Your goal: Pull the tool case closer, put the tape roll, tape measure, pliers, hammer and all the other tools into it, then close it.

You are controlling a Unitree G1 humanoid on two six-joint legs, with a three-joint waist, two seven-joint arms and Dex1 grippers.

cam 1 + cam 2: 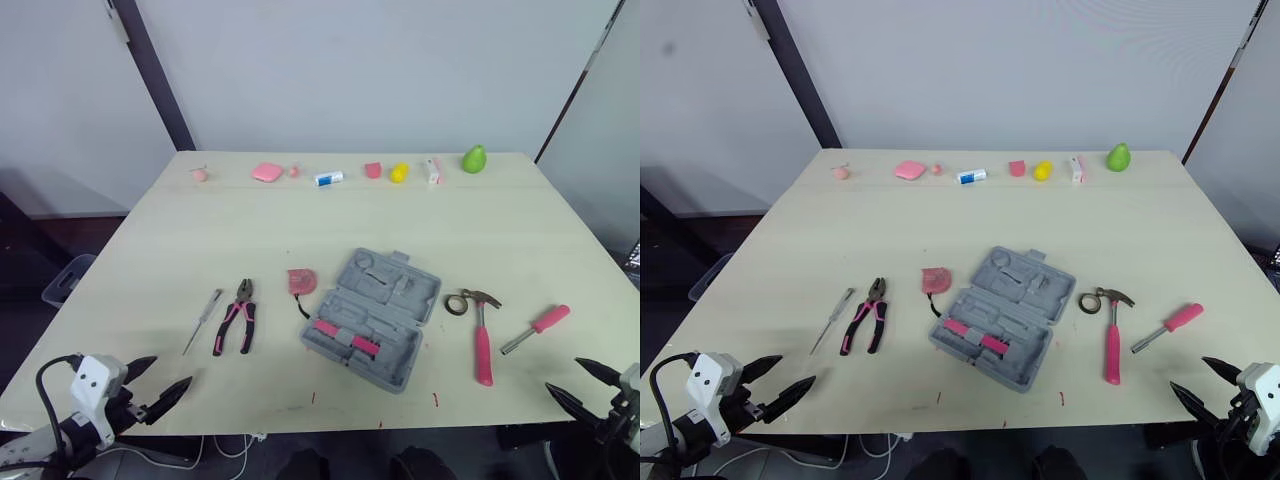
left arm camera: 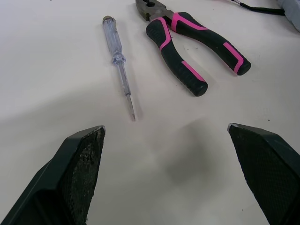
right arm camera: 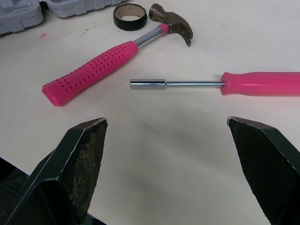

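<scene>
My left hand (image 1: 172, 370) and right hand (image 1: 563, 374) both gape, empty. Tool case (image 1: 372, 318) first: grip its near rim and drag it straight, clear of the pliers (image 1: 236, 320).

I see a matt pale wood table (image 1: 200, 250), a grey matt plastic case (image 1: 375, 315), a hammer (image 3: 93, 68) with a shiny metal head and dimpled pink grip, pliers (image 2: 176, 58) with smooth black-pink grips, and a screwdriver (image 2: 114, 42) with a clear plastic handle.

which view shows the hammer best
The right wrist view: the hammer lies whole and close, pink handle to steel head. Both eye views show it small, right of the tool case.
</scene>
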